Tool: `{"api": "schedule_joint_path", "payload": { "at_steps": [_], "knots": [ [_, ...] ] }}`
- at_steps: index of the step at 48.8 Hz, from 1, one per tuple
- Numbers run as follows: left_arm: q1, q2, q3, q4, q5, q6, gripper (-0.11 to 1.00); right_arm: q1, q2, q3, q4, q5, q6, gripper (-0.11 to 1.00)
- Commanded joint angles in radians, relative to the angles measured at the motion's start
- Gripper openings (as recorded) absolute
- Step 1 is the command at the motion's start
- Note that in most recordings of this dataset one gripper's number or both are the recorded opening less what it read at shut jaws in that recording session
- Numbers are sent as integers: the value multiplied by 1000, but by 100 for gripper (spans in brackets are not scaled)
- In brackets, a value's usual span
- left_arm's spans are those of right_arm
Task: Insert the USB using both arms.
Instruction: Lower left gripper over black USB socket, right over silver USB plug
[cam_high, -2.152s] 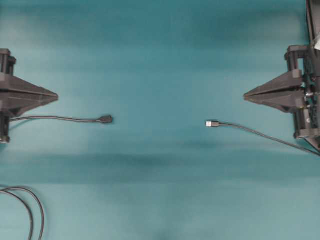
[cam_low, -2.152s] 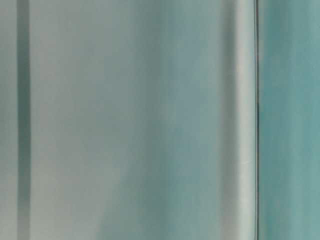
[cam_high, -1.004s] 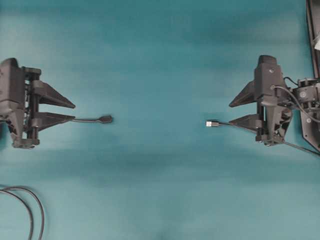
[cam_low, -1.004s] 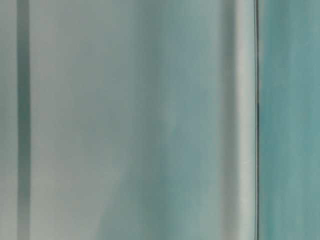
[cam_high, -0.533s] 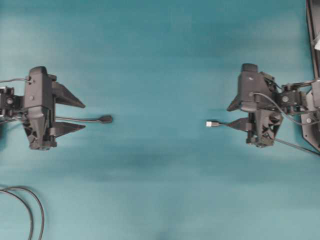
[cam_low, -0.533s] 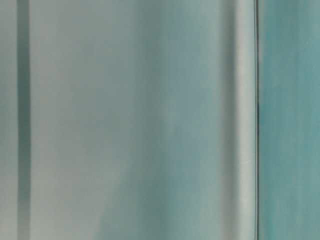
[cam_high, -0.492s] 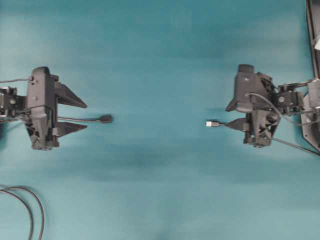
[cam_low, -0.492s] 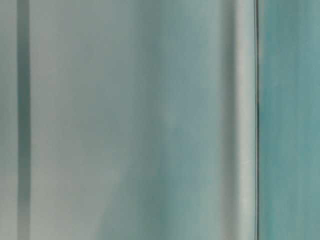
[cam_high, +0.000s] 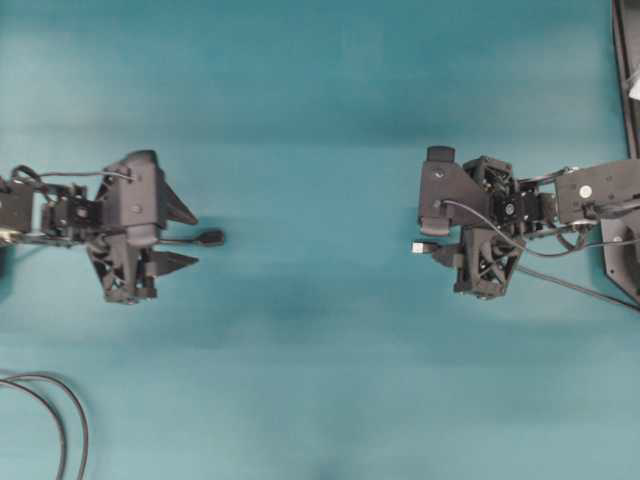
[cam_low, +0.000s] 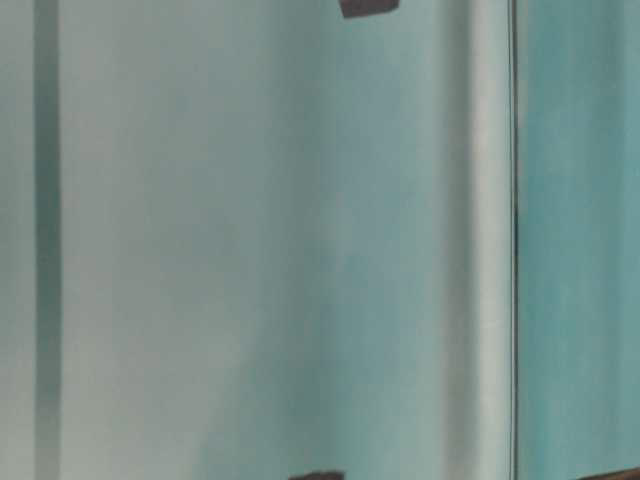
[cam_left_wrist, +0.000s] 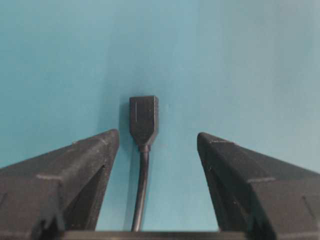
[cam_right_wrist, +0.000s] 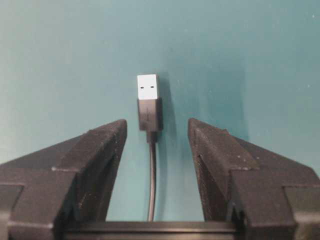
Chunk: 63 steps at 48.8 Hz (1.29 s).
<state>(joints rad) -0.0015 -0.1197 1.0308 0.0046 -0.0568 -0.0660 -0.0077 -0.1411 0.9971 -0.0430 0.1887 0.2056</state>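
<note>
Between the spread fingers of the right claw (cam_right_wrist: 156, 132) lies the USB (cam_right_wrist: 149, 102), untouched, tip pointing past them.

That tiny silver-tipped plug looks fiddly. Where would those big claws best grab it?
Probably on the dark housing just behind the silver tip of the USB, pinched across its two narrow sides. It lies flat with its cable running back between the open fingers of the right gripper, so coming down from above should leave the tip free.
</note>
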Motion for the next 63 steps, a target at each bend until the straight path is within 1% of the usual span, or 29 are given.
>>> {"api": "schedule_joint_path", "payload": {
  "at_steps": [1,9,17,26,37,50,63],
  "knots": [
    [5,23,-35,2,-8,5,82,-2,-5,-23,-3,-2,-2,55],
    [14,61,-63,2,-2,0,82,-2,-5,-23,-3,5,-2,55],
    [34,78,-71,2,0,-5,82,-2,-5,-23,-5,17,-2,55],
    [35,83,-69,2,9,-2,82,-2,-5,-21,-5,21,-2,55],
    [34,98,-74,3,14,-3,77,-11,2,-25,-11,18,-2,55],
    [35,109,-77,2,14,-5,76,-18,71,-41,-14,14,-2,54],
    [35,114,-83,2,15,-5,76,-18,104,-52,-14,14,-2,54]
  ]
}}
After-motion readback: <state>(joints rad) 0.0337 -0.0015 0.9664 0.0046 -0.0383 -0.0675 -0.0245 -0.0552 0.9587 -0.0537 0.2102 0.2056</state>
